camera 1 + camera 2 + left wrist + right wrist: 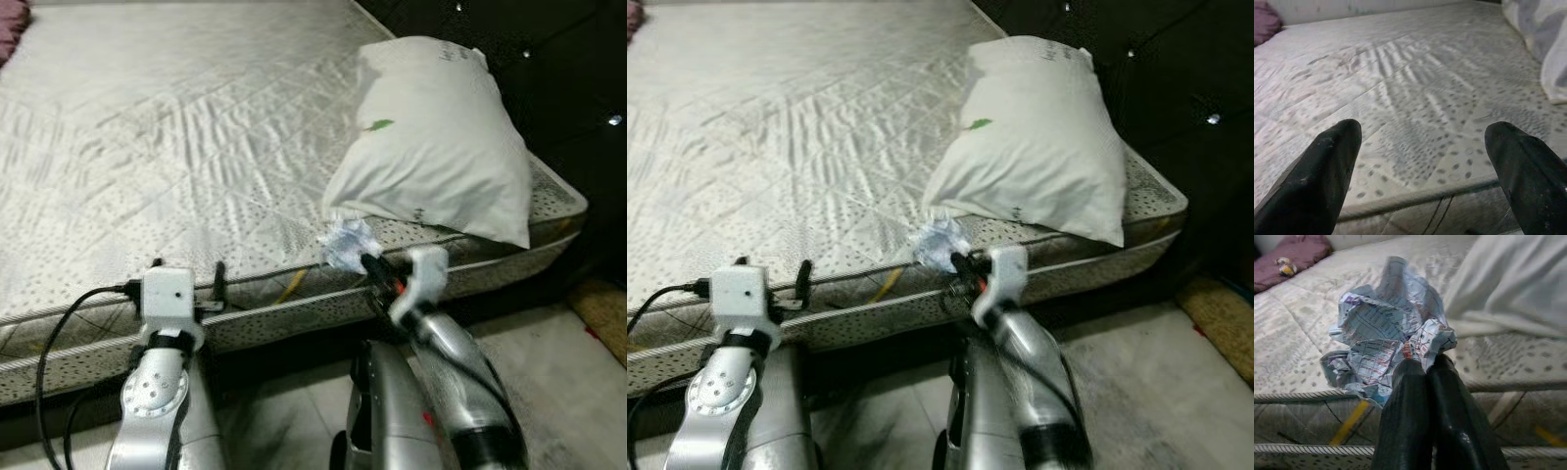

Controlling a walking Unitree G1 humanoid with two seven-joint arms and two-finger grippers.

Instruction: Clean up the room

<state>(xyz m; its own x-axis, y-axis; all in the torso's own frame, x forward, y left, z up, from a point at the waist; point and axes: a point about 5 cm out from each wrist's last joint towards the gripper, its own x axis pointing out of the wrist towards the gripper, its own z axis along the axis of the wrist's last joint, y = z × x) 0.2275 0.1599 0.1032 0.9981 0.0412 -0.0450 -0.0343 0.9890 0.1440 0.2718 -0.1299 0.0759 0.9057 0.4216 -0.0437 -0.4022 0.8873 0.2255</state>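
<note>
A crumpled ball of printed paper hangs at the near edge of the bare mattress, just below the white pillow. My right gripper is shut on the crumpled paper, its two black fingers pressed together on the paper's lower edge. My left gripper stands open at the mattress edge further left, nothing between its fingers. In the eye views its white wrist block sits against the mattress side.
The pillow lies at the mattress's right corner beside a dark wall. A purple cloth lies at the far side of the bed. Pale floor runs along the bed's near side, with a brown mat at far right.
</note>
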